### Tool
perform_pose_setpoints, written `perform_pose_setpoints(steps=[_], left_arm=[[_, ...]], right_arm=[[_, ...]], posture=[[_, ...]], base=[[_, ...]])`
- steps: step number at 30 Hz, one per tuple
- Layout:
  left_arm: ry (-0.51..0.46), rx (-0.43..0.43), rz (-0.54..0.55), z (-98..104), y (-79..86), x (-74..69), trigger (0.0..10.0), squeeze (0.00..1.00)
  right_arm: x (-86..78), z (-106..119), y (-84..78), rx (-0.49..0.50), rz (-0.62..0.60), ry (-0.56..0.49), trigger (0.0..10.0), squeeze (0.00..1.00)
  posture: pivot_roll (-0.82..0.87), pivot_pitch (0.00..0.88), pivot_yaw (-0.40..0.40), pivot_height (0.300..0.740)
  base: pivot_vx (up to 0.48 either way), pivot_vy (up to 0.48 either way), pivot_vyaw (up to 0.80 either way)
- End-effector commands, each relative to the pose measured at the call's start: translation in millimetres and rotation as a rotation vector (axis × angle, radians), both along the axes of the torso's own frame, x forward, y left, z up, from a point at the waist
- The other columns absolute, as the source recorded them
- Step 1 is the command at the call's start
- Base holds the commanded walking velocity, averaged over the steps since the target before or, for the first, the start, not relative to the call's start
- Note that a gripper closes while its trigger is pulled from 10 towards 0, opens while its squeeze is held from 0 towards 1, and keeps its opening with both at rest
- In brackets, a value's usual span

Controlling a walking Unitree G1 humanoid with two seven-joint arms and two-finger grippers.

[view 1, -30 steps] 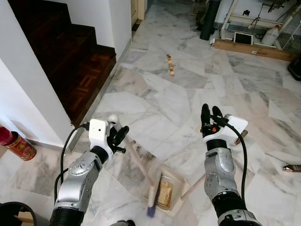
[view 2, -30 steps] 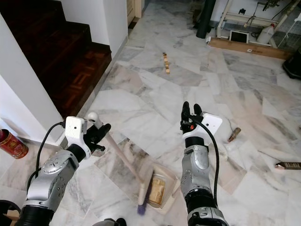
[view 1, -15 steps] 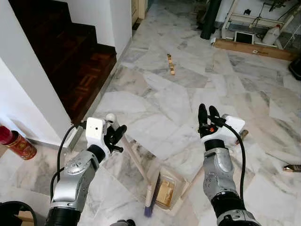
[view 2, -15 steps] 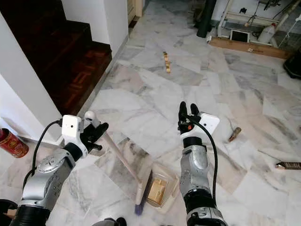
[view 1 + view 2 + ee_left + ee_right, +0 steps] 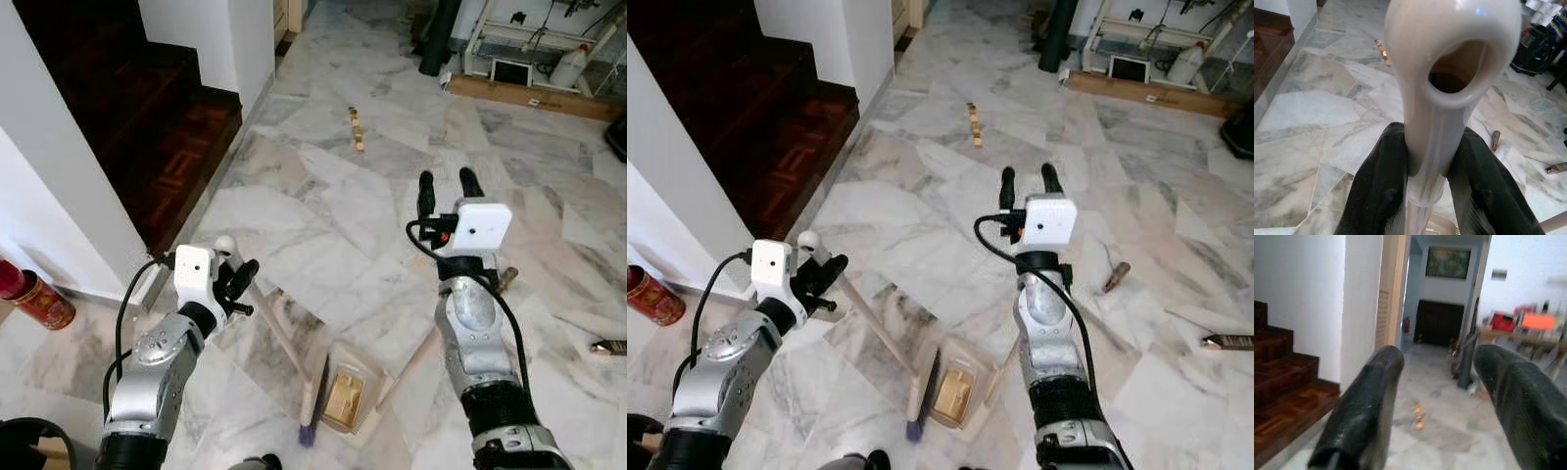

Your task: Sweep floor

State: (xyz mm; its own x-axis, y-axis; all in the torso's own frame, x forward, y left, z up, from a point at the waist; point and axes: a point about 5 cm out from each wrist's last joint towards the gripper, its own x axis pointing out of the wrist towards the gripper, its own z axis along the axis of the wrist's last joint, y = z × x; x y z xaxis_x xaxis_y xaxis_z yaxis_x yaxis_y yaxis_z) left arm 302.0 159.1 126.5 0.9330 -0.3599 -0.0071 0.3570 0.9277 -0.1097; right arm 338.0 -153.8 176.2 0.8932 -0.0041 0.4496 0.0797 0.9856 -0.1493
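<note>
Left gripper (image 5: 238,278) clamps the top of the broom handle (image 5: 279,338), whose shaft slants down to the brush head (image 5: 312,416) beside the dustpan (image 5: 345,397). Right gripper (image 5: 443,183), fingers apart, hangs empty. Unswept blocks (image 5: 357,131), probably wooden, lie well ahead.

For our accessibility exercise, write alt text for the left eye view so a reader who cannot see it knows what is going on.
The robot's left gripper is shut on a broom handle that slants down to a dustpan on the marble floor, while its right gripper is raised with fingers open. A dark wooden staircase rises at left.
</note>
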Motion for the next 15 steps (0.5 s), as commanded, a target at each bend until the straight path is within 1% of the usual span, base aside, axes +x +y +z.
perform_pose_setpoints(steps=[1,4,12,13,14,15], left_arm=[[-0.024,0.005,0.004,2,-1.1,-0.3,10.0,0.0],[-0.027,0.007,0.01,2,-0.9,0.0,10.0,0.0],[-0.046,0.011,0.035,6,3.8,1.3,10.0,0.0],[-0.06,-0.006,0.051,10,5.9,2.4,10.0,0.0],[-0.068,-0.008,0.058,12,6.9,3.0,10.0,0.0],[-0.076,-0.009,0.062,14,7.7,3.6,10.0,0.0]], right_arm=[[-3.3,5,3.4,-0.044,-0.012,-0.013,10.0,1.0],[-4.1,3,3.6,-0.021,-0.023,-0.005,10.0,1.0],[-5.5,4,5.9,-0.007,-0.032,0.008,10.0,1.0],[-5.5,3,6.5,-0.011,-0.033,0.016,10.0,0.89],[-5.5,3,6.7,-0.013,-0.035,0.02,10.0,0.25],[-5.4,3,6.8,-0.014,-0.036,0.022,10.0,0.0]], posture=[[0.17,0.132,-0.052,0.74],[0.17,0.132,-0.053,0.74],[0.17,0.134,-0.053,0.74],[0.17,0.133,-0.054,0.74],[0.17,0.133,-0.054,0.74],[0.17,0.133,-0.054,0.74]], base=[[0.0,0.0,0.0],[0.0,0.0,0.0],[0.0,0.0,0.0],[0.0,0.0,0.0],[0.0,0.0,0.0],[0.0,0.0,0.0]])
